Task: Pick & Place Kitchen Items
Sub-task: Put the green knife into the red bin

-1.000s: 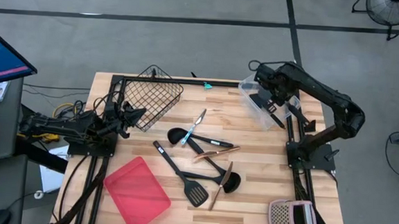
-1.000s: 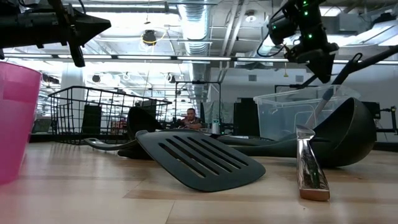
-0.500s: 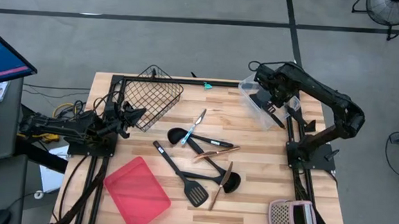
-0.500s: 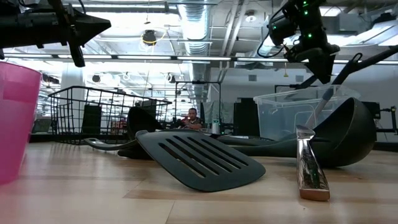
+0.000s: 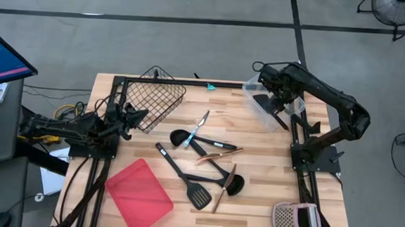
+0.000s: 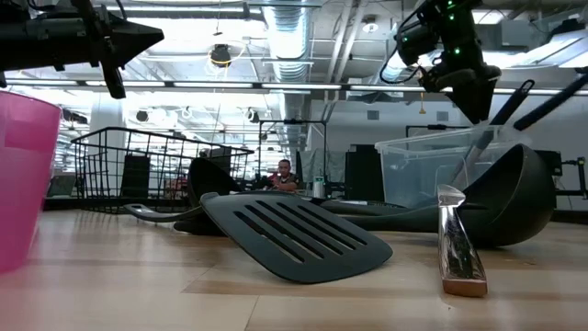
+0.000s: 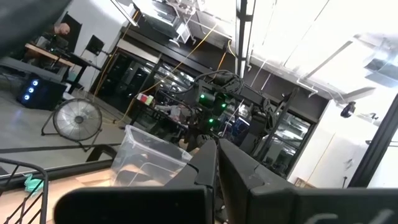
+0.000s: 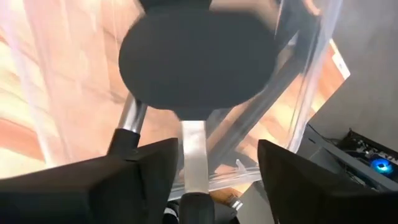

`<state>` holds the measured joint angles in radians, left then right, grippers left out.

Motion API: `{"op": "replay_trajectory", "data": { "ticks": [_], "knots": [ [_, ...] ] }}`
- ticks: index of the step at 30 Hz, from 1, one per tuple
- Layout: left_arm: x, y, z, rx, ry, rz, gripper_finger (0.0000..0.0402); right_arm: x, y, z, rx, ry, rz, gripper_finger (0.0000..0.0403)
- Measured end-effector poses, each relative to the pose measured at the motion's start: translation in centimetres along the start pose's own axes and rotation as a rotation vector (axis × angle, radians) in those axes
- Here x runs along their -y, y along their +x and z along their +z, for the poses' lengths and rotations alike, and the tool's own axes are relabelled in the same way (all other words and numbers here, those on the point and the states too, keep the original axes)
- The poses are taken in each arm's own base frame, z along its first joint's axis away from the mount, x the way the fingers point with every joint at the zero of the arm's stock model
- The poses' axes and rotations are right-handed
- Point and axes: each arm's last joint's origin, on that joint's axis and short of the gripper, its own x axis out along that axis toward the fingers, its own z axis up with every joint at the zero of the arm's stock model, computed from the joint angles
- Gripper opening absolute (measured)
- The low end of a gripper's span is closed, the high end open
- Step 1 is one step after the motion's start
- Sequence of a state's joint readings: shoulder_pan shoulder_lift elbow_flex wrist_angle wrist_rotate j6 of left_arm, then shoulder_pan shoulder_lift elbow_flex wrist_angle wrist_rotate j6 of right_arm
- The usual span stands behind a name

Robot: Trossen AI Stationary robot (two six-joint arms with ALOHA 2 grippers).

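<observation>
Utensils, seemingly several, in clear bin

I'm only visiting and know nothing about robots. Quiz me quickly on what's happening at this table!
1. True or false: the right end effector hovers over the clear bin.
2. What colour is the flat tray: A blue, B red, C green?
3. Fill in: the left end effector waits beside the wire ____.
Key: 1 true; 2 B; 3 basket.
</observation>
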<state>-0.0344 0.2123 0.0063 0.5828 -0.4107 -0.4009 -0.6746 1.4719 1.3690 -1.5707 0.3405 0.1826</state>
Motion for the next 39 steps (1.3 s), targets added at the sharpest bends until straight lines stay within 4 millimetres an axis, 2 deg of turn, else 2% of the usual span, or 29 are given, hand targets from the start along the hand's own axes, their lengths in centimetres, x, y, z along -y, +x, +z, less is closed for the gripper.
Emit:
{"op": "replay_trajectory", "data": {
  "ticks": [3, 11, 19, 25, 30, 34, 39],
  "knots": [
    [0.0, 0.0, 0.0, 0.003, -0.001, -0.001, 0.0002, 0.2, -1.2, 0.2, 0.05, 0.018, 0.009, 0.0228],
    [0.0, 0.0, 0.1, 0.009, -0.004, -0.004, 0.0002, -0.1, -6.7, 0.1, 0.268, 0.053, 0.063, 0.0222],
    [0.1, 0.0, 0.1, -0.001, -0.005, -0.029, 0.0017, -3.0, -11.6, -1.6, 0.473, -0.003, 0.157, 0.0208],
    [0.5, 0.0, 0.1, -0.037, -0.059, -0.13, 0.0082, -5.7, -14.5, -3.9, 0.584, -0.057, 0.249, 0.0198],
    [1.5, 0.7, 1.2, -0.064, -0.087, -0.217, 0.0152, -7.5, -16.3, -5.8, 0.664, -0.109, 0.327, 0.0189],
    [2.7, 2.3, 1.9, -0.123, -0.071, -0.237, 0.0204, -8.7, -17.3, -7.0, 0.717, -0.157, 0.382, 0.0182],
    [4.3, 5.9, 1.3, -0.296, 0.006, -0.174, 0.0247, -9.7, -18.2, -8.0, 0.811, -0.174, 0.37, 0.0172]
  ]
}}
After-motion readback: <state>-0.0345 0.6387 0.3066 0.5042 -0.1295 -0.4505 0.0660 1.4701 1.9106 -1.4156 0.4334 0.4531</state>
